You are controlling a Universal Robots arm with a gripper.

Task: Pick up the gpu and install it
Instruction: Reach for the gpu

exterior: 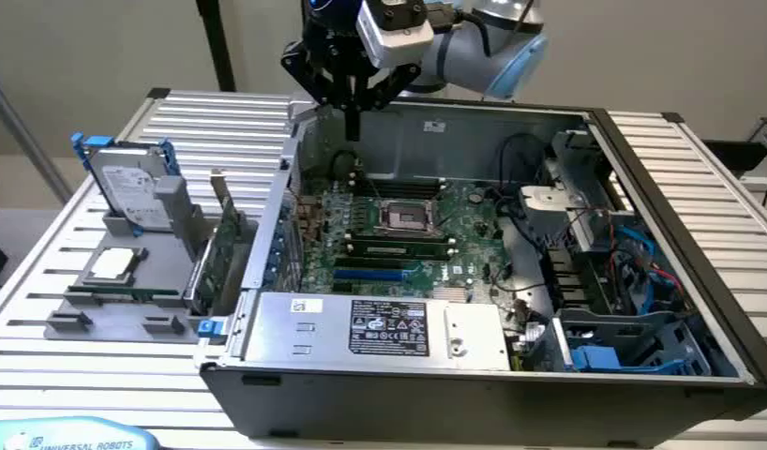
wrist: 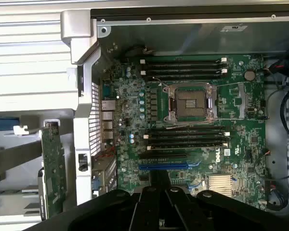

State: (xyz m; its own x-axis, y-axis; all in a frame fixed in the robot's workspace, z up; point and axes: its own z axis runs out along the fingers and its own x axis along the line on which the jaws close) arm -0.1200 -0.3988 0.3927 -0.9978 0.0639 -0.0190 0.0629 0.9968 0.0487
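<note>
White slatted table [exterior: 684,159] runs under an open computer case [exterior: 634,141], with a plain beige wall behind. In the exterior view the gripper [exterior: 353,129] hangs over the far rim of the case, its black fingers pinched together and holding nothing. The gpu [exterior: 211,270] is well apart from it, standing on edge in a grey holder [exterior: 109,314] just outside the case wall on the exterior view's left, silver bracket uppermost. The same holder carries a hard drive [exterior: 127,183] with blue rails, upright, and a small square CPU chip [exterior: 114,265] lying flat. A power supply [exterior: 371,326] sits at the near end of the case.

From the wrist view the motherboard [wrist: 231,144] is seen straight on: the bare processor socket [wrist: 190,103] sits between two banks of memory slots, and a blue slot [wrist: 166,166] lies just ahead of the clenched gripper [wrist: 159,192]. That camera catches the gpu [wrist: 53,168] as a narrow green strip beyond the case wall.
</note>
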